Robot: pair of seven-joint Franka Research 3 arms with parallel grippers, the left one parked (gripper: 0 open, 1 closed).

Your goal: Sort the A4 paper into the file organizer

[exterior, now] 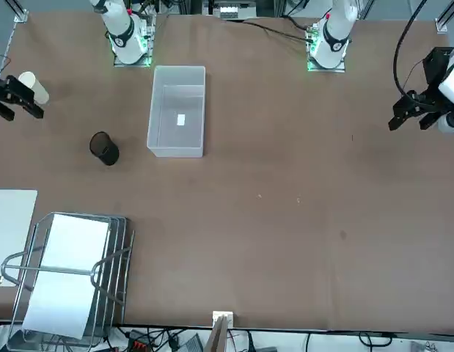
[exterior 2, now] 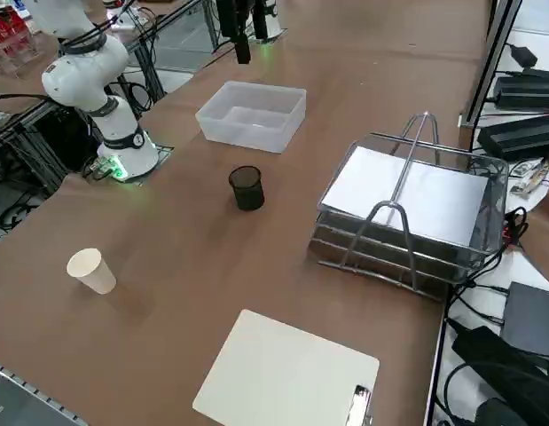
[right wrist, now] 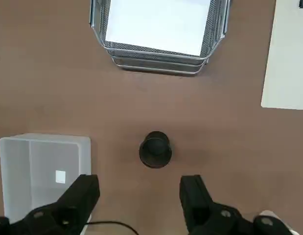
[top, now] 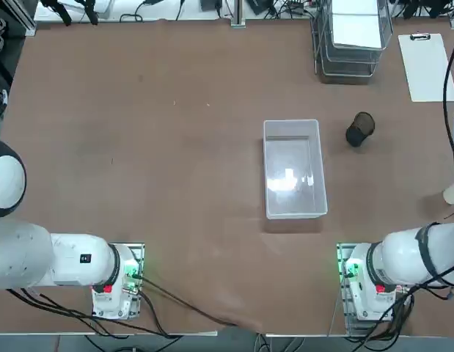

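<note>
Two black fingers (right wrist: 80, 203) right up close, spread wide with nothing between them. Right gripper (right wrist: 136, 196) up high over the brown table (top: 138, 147), well back from the work, near the clear bin (right wrist: 41, 166) and the little black cup (right wrist: 155, 149). White A4 paper (right wrist: 158, 22) already lying flat in the top tray of the file organizer (right wrist: 156, 61), at the far corner of the table. Looks like the sorting is done, or very nearly. No other loose plain sheet to see anywhere. Only a clipboard sheet (exterior 2: 287, 373) beside the organizer, and that one is not for sorting. Paper cup (exterior 2: 90, 270) off to the side too. Next move, most likely: nothing more to grab, just staying clear and resting.
</note>
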